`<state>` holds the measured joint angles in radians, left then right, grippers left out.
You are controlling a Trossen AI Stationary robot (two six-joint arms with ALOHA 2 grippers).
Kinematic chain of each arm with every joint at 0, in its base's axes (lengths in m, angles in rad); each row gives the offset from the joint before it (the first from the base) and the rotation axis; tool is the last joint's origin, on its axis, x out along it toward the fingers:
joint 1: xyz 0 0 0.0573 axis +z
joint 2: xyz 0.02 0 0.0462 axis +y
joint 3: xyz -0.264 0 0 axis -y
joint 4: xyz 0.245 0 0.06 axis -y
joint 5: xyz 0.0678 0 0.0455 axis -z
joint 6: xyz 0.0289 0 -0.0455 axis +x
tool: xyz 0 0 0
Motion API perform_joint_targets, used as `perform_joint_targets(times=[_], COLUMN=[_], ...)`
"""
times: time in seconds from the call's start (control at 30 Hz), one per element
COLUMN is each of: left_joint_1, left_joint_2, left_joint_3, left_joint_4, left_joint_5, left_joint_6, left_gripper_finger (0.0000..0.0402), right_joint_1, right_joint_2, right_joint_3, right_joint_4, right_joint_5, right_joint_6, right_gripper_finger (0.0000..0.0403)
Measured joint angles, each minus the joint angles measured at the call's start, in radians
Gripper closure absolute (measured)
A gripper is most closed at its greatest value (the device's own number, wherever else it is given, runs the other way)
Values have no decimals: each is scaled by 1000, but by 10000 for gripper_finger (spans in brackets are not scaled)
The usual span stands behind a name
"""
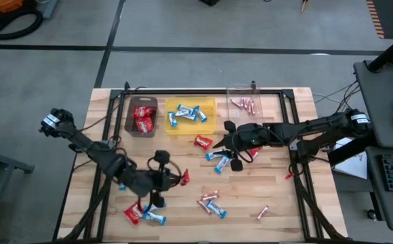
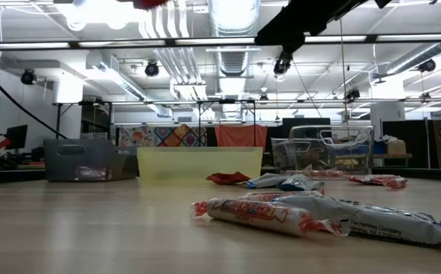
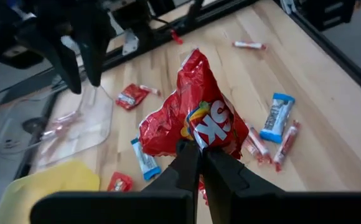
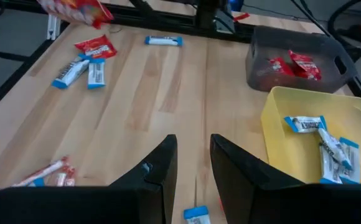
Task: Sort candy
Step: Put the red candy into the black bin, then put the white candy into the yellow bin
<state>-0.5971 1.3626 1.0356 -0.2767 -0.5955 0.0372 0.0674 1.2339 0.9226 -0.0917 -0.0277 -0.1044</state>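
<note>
Candy is scattered over the wooden table (image 1: 271,196). One red packet (image 3: 193,118) is pinched between the closed fingers of the left gripper (image 3: 199,158), lifted clear of the tabletop at the near left; another red packet (image 1: 133,214) and a blue-and-white bar (image 1: 154,217) lie just beside that gripper. Pink sticks (image 1: 209,198) are strewn toward the near right. Farther in, the right gripper (image 4: 192,163) is held partly open with nothing between its fingers, above blue-and-white bars (image 1: 219,161) at mid-table. At the far edge, red packets are seen in the brown bin (image 1: 130,116), blue-and-white bars in the yellow bin (image 1: 210,107), pink sticks in the clear bin (image 1: 236,91)
</note>
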Motion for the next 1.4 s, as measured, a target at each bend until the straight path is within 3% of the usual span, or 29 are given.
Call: perform_joint_targets(times=[0.2, 0.27, 0.37, 0.47, 0.57, 0.73, 0.87, 1.07, 1.4], left_joint_1=[137, 192, 300, 455, 663, 972, 1133, 1183, 1179], left_joint_2=[-66, -108, -175, -224, -236, -215, -173, -138, -132], left_joint_3=[-82, -114, -135, -136, -145, -199, -221, -212, -212], left_joint_4=[14, 2, -166, -458, -655, -675, -655, -652, -710], left_joint_5=[147, 140, 31, -26, 4, 118, 139, 170, 171], left_joint_6=[32, 16, -63, -176, -242, -156, -79, -46, -77], left_gripper_finger=[401, 401, 401, 401, 401, 401, 401, 387, 310], right_joint_1=[12, 12, 12, 12, 12, 11, 11, 11, 11], right_joint_2=[0, 0, 0, 0, 0, 2, 2, 2, 2], right_joint_3=[-1, -1, -2, -2, -3, -3, -3, -3, -3], right_joint_4=[-19, -31, -37, -36, -36, -35, -35, -36, -45], right_joint_5=[1, 1, 1, 1, 2, 2, 2, 3, 3], right_joint_6=[26, 27, 48, 54, 67, 86, 105, 107, 133], right_gripper_finger=[312, 312, 312, 312, 312, 312, 312, 312, 312])
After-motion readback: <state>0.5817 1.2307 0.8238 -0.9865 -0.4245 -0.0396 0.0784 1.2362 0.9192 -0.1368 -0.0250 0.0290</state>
